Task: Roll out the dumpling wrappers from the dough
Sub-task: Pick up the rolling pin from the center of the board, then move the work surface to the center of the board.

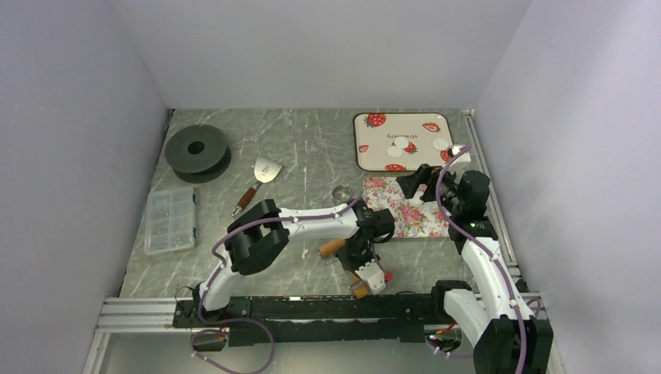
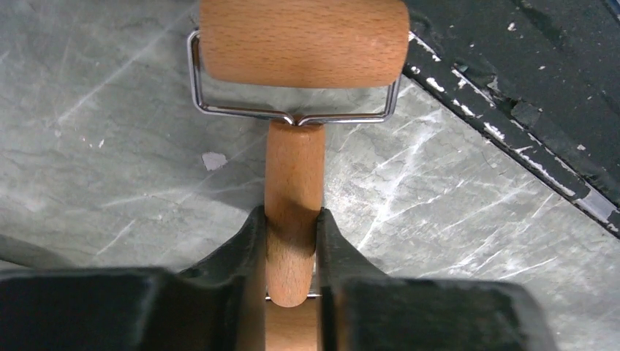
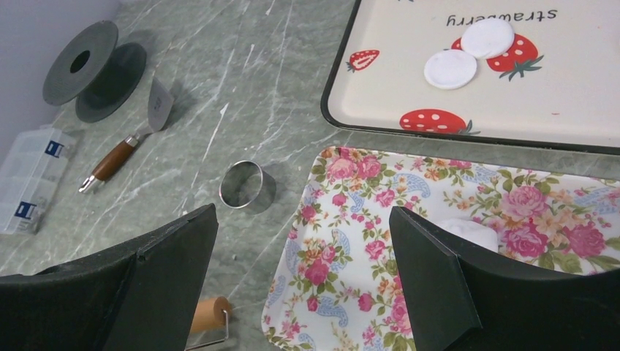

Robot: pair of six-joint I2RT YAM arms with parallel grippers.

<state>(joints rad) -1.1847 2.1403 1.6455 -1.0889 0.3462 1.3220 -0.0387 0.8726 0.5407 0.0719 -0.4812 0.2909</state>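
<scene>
— How are the grippers shown?
— The left gripper is seen pinched on the wooden handle of a roller, over the grey marbled table. The right gripper is held spread wide above a floral mat.
— Where are the dumpling wrappers found?
— Two overlapping white discs are seen on the strawberry tray, just beyond the mat.

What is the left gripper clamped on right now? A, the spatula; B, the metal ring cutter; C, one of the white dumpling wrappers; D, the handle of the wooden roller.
D: in the left wrist view, the left gripper has a finger pressed against each side of the handle of the wooden roller.
</scene>
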